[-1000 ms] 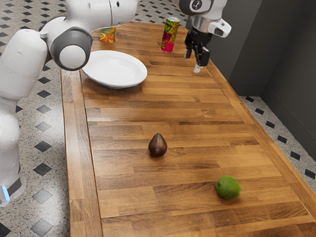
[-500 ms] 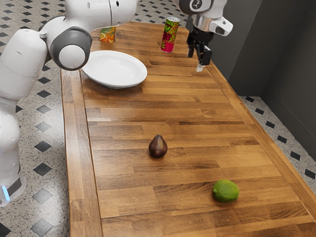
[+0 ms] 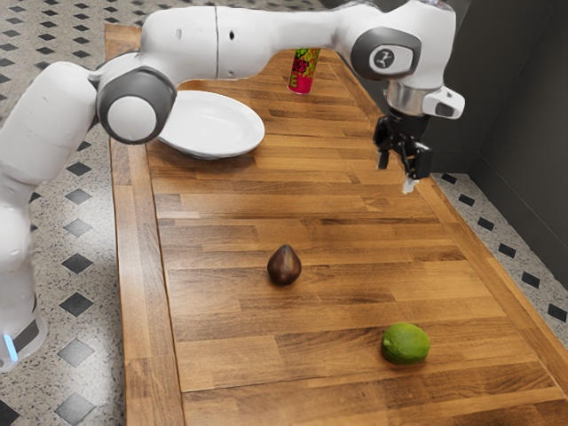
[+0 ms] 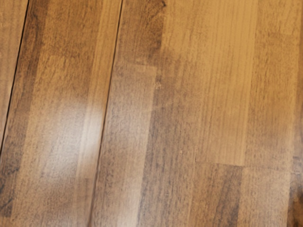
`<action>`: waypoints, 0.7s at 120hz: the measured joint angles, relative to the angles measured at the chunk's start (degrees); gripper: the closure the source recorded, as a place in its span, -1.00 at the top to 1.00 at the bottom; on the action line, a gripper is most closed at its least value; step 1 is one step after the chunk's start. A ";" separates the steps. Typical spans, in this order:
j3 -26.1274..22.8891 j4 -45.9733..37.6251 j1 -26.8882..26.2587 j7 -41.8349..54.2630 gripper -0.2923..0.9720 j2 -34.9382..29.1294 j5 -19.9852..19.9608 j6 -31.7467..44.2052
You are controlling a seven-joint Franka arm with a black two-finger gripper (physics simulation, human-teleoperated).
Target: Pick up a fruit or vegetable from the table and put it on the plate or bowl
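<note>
Item one, the lime [image 3: 406,343]: of everything on the table [image 3: 355,222], it lies farthest from the plate [image 3: 213,124], toward the exterior view's right. It is bright green, round and a little flattened, with a dull peel. I judge it light, firm and apt to roll, so I would take it from above across its widest part.

Item two, the dark fruit [image 3: 284,264]: it lies closer to the plate than the lime does, though well apart from it. It is brown-black and pear-shaped, standing on its broad end. I judge it light, with a skin that may slip, and would grip the broad lower body, not the narrow top.

Item three, my gripper [image 3: 397,175]: it hangs above the table, well to the exterior view's right of the plate. Its jaws stand apart and hold nothing. Bare planks [image 4: 151,113] lie under it.

Item four, the plate: white, shallow, nothing on it. A can [image 3: 304,71] stands just beyond it.
</note>
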 joint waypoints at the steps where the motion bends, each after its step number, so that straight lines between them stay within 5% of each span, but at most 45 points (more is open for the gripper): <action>1: 0.00 -0.01 -0.24 -0.41 0.54 0.03 -0.13 0.18; 30: 0.26 -1.49 -4.03 -12.53 0.54 0.56 -0.71 3.17; 57: 0.05 -2.50 -8.48 -20.76 0.54 0.59 7.82 3.92; 84: -3.03 -2.69 -9.37 -25.73 0.54 0.60 9.52 4.48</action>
